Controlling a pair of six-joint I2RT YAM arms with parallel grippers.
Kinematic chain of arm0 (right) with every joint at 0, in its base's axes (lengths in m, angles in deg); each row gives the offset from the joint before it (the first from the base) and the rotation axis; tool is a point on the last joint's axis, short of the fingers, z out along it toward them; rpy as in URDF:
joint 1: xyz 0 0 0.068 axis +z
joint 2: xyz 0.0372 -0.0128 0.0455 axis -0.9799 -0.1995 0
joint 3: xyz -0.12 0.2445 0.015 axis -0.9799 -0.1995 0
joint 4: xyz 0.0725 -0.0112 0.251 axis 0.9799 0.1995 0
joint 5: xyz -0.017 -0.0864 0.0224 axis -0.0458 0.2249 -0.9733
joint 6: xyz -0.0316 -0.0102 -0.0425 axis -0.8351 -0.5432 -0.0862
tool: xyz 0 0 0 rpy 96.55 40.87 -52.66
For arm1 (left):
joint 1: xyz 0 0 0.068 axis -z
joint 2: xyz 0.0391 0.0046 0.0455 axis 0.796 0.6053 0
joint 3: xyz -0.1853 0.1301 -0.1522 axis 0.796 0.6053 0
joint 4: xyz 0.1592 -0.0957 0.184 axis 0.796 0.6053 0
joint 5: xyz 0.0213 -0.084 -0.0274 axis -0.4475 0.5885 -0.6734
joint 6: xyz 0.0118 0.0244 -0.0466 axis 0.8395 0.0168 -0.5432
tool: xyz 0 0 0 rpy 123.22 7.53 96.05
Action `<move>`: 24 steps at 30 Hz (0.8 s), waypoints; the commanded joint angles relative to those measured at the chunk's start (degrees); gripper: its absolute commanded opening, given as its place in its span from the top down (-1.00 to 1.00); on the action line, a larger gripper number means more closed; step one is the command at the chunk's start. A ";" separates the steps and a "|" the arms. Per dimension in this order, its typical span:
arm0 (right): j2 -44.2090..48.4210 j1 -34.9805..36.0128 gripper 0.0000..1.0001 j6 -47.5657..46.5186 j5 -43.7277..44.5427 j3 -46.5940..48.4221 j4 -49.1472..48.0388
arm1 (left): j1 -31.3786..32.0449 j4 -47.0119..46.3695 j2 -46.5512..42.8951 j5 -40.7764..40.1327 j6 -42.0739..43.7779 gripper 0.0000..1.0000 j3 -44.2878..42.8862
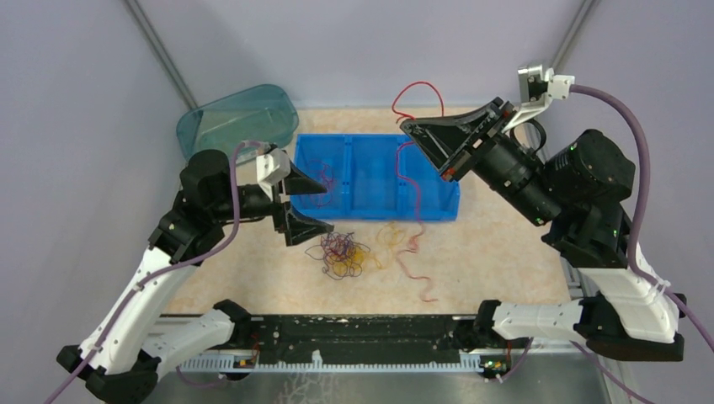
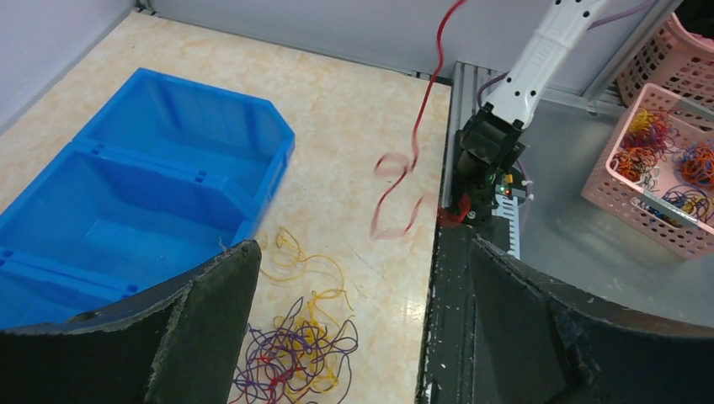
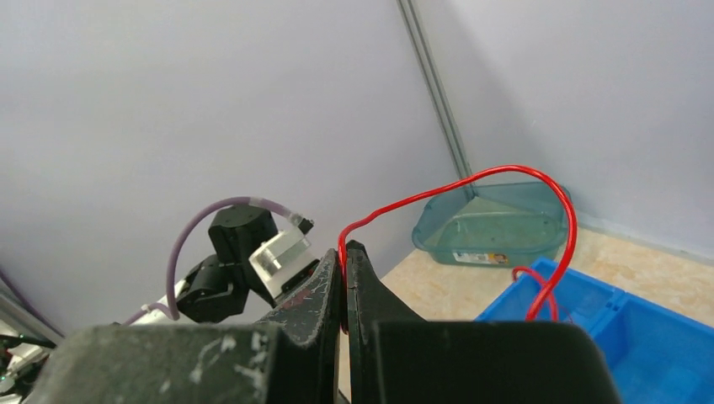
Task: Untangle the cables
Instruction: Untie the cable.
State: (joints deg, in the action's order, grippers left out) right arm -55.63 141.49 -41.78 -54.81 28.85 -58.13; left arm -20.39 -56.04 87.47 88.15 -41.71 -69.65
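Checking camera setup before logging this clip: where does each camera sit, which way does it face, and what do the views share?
Top external: above and behind the robot, looking down on the table; left arm, right arm, blue bin, tangled cables.
Left wrist: on that arm, facing across the table toward the right arm's base and a pink basket; open left gripper frames it.
Right wrist: raised, facing left toward the teal container; shut right gripper pinches the red cable.
Shared: red cable and blue bin appear in all three.
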 commanded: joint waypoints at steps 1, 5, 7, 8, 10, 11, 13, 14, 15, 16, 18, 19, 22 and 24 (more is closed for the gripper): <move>-0.28 0.37 1.00 -0.34 -2.22 2.51 -4.92 | -0.15 -6.06 -0.85 5.88 -0.63 -0.97 1.84; -1.50 0.37 1.00 0.14 -3.62 2.14 -7.03 | -0.05 -9.68 0.35 7.87 -2.59 -0.96 2.49; -2.58 0.41 1.00 0.64 -4.62 2.16 -8.51 | -0.03 -11.11 1.30 8.55 -3.14 -0.98 2.62; -3.08 0.37 1.00 0.86 -5.17 2.12 -9.22 | -0.07 -12.39 1.59 8.12 -3.86 -0.98 2.83; -4.44 0.37 1.00 1.63 -6.43 2.38 -10.67 | -0.10 -16.01 1.99 6.92 -5.70 -0.97 3.63; -5.21 0.37 1.00 2.07 -7.06 2.38 -11.36 | -0.09 -18.13 2.13 6.86 -6.58 -0.97 4.11; -6.99 0.37 1.00 3.10 -8.43 2.61 -12.60 | 0.18 -21.47 3.18 8.04 -8.76 -0.93 4.20; -7.76 0.31 1.00 3.64 -9.10 2.60 -13.19 | 0.32 -22.57 4.01 8.77 -9.91 -0.91 3.97; -8.61 0.35 1.00 4.33 -9.77 2.59 -13.80 | 0.53 -23.42 4.93 9.53 -11.10 -0.87 3.24; -9.33 0.29 1.00 4.79 -10.37 2.64 -14.32 | 0.71 -24.02 5.80 10.42 -12.10 -0.83 2.73; -10.62 0.28 1.00 5.39 -11.02 2.60 -15.26 | 1.12 -25.51 6.99 12.38 -14.09 -0.73 2.17; -11.33 0.23 1.00 5.65 -11.28 2.63 -15.65 | 1.35 -26.29 7.40 13.55 -15.19 -0.69 2.02; -13.00 -0.26 1.00 6.06 -12.17 3.04 -16.19 | 1.92 -27.12 8.03 17.12 -18.74 -0.64 1.84; -13.87 -0.98 1.00 6.40 -12.82 3.46 -16.14 | 2.57 -27.13 7.68 19.54 -19.70 -0.65 2.04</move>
State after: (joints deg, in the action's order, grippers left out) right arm -69.14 141.38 -36.91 -65.08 29.55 -69.45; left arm -18.95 -79.12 95.88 100.59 -56.42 -65.91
